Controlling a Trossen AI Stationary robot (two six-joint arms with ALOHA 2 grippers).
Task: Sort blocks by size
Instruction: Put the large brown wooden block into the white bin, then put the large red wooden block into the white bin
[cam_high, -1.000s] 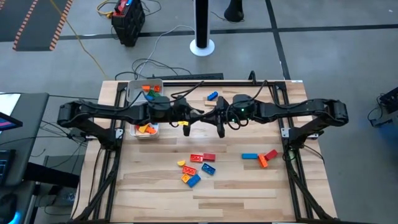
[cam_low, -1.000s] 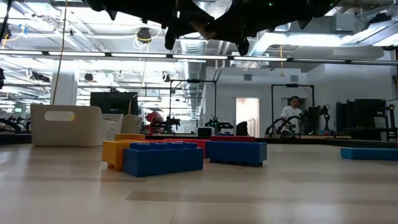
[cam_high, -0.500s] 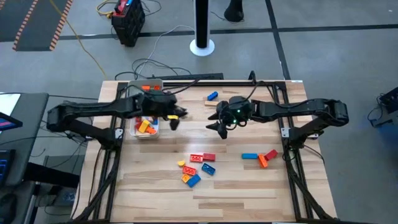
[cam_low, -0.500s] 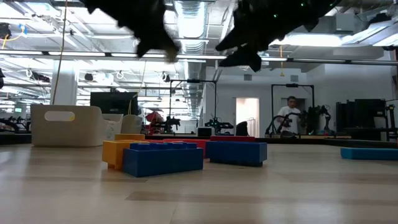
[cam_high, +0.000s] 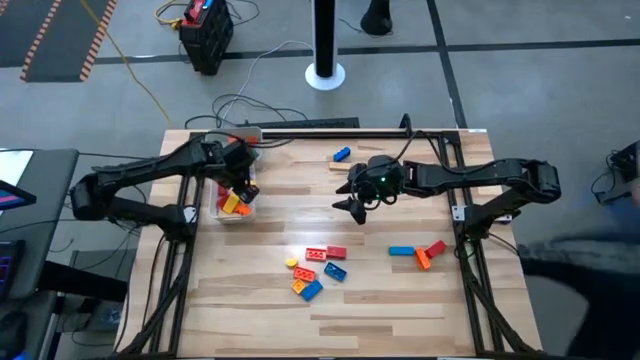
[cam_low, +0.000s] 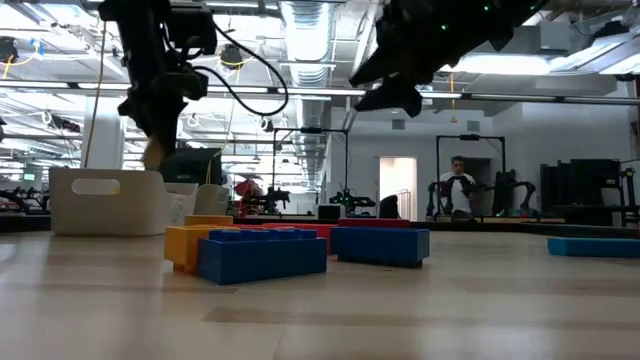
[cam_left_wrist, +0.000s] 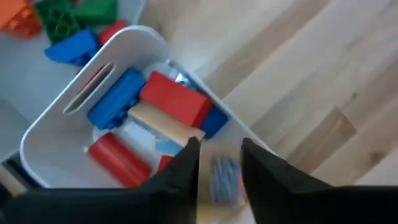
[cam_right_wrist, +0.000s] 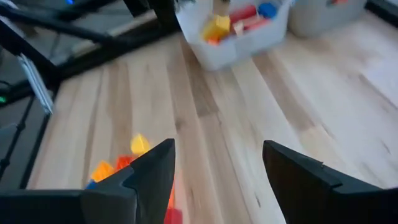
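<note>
Pale wood desk (cam_high: 380, 300), read from above with the far edge at 12 o'clock. Loose blocks (cam_high: 315, 270) of red, blue, orange and yellow clustered just toward 6 o'clock of centre. Three more, blue, red and orange, touching in a small group (cam_high: 420, 252) at about 4 o'clock. A single blue block (cam_high: 342, 154) lying beside a tan one near 12 o'clock.

At 9 o'clock, a white tray (cam_high: 232, 220) holding orange, yellow and red pieces; on the left wrist view the same tray (cam_left_wrist: 37, 134) packed with red, blue and tan bars. A second tray at its 12 o'clock side, with green, orange and blue pieces.

Left end effector (cam_high: 243, 185) poised over the tray, a blurred pale block (cam_left_wrist: 217, 174) between its tips; gripped or already let go, cannot tell.

Right end effector (cam_high: 352, 208) raised above the desk's middle, just toward 12 o'clock of the central cluster, spread wide, empty.
</note>
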